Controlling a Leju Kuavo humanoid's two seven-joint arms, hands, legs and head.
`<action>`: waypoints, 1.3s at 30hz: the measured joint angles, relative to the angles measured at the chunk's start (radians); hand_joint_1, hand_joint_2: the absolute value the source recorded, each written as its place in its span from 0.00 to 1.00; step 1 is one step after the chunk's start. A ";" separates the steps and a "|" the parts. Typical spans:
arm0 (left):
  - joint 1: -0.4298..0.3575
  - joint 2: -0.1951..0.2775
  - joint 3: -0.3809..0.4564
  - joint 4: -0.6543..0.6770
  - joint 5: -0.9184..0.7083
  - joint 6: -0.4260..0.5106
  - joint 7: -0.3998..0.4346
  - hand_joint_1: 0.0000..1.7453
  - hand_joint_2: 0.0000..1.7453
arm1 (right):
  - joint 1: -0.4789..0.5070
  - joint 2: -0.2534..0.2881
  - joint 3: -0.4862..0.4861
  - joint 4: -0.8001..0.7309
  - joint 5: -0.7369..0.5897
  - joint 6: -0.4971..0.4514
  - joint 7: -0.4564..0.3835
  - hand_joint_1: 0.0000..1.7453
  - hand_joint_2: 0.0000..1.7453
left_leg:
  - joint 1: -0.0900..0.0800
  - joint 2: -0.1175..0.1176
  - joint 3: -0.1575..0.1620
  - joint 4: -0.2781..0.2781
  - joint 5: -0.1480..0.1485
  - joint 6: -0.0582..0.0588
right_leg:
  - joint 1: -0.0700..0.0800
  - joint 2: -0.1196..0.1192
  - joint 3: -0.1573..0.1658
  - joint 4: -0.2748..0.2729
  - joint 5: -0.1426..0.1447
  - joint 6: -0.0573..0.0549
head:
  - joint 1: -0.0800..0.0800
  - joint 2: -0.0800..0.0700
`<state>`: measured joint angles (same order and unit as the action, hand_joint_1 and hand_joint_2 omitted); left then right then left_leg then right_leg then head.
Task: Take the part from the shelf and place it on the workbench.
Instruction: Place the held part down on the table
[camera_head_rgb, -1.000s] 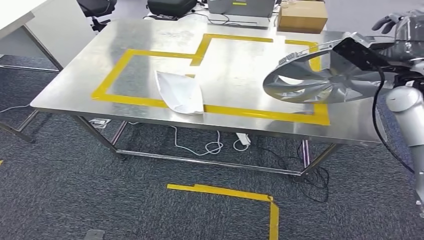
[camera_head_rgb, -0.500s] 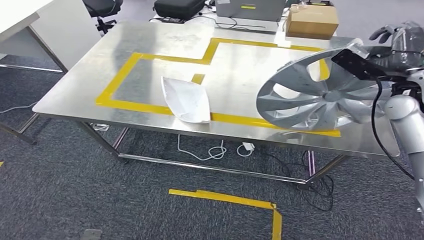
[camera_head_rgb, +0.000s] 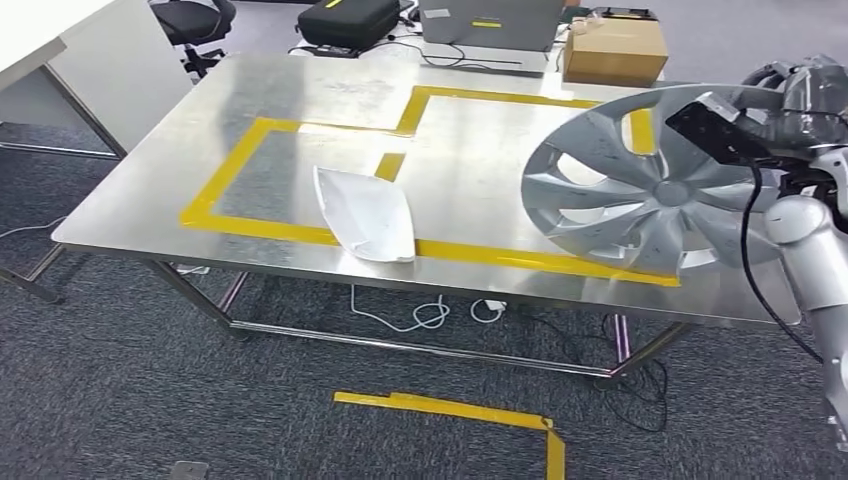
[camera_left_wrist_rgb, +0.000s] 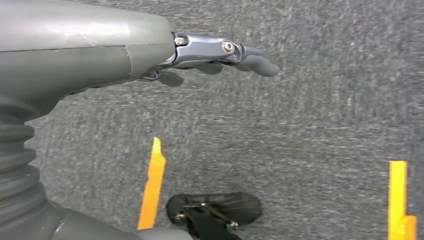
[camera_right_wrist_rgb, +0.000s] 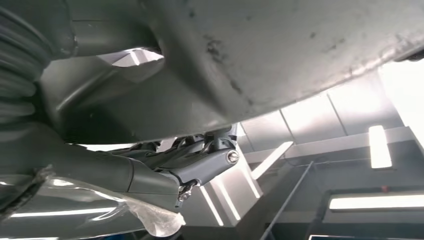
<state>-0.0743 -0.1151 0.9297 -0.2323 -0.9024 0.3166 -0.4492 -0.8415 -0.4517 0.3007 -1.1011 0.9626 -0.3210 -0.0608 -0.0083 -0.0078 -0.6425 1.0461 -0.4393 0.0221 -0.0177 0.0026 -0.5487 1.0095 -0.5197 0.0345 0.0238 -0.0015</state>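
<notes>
So the workbench (camera_head_rgb: 300, 100) sits dead ahead, with a white panel (camera_head_rgb: 365, 212) lying on its near edge, left of centre. The wheel cover (camera_head_rgb: 640, 190) hangs over the bench's right end in the right hand (camera_head_rgb: 790, 95). A cardboard box (camera_head_rgb: 613, 52) sits behind, at the far edge.

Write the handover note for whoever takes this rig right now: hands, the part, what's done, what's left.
Right hand: holds the silver wheel cover by its edge, tilted above the right end of the steel workbench. Whether the cover's low edge touches the bench, I cannot tell.
Left hand: holds nothing, hangs over the carpet, fingers loosely extended.
On the bench: a white curved part lying across the near yellow tape line.
Done: the cover is off the shelf and brought to the bench.
Left: lower it flat onto the bench, probably inside the taped outline, then release and withdraw the right arm.
</notes>
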 joint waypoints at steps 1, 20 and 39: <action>0.000 0.000 0.000 0.000 0.000 0.000 0.000 0.00 1.00 | -0.002 0.000 -0.003 0.004 0.000 0.000 -0.001 1.00 1.00 | 0.001 0.000 0.005 -0.009 -0.005 0.005 | 0.000 0.000 0.002 -0.004 -0.001 0.007 | 0.000 0.000; -0.007 -0.003 0.001 0.000 -0.010 0.007 0.002 0.00 1.00 | -0.074 0.000 -0.039 0.115 0.017 -0.014 0.000 1.00 1.00 | 0.001 -0.004 0.029 0.049 -0.090 -0.014 | -0.005 -0.004 -0.068 -0.009 0.075 -0.015 | 0.002 0.000; -0.005 0.000 0.002 0.000 -0.010 -0.050 -0.034 0.00 1.00 | -0.130 -0.022 -0.087 0.310 0.024 -0.070 -0.019 0.00 0.00 | 0.005 0.000 0.035 -0.033 -0.010 0.030 | -0.004 -0.004 -0.199 0.271 -0.064 0.028 | 0.007 0.000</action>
<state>-0.0790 -0.1149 0.9316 -0.2323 -0.9124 0.2669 -0.4829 -0.9716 -0.4738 0.2136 -0.7912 0.9866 -0.3906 -0.0795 -0.0031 -0.0080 -0.6079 1.0128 -0.4496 0.0521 -0.0214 -0.0009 -0.7477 1.2801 -0.5835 0.0621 0.0303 -0.0015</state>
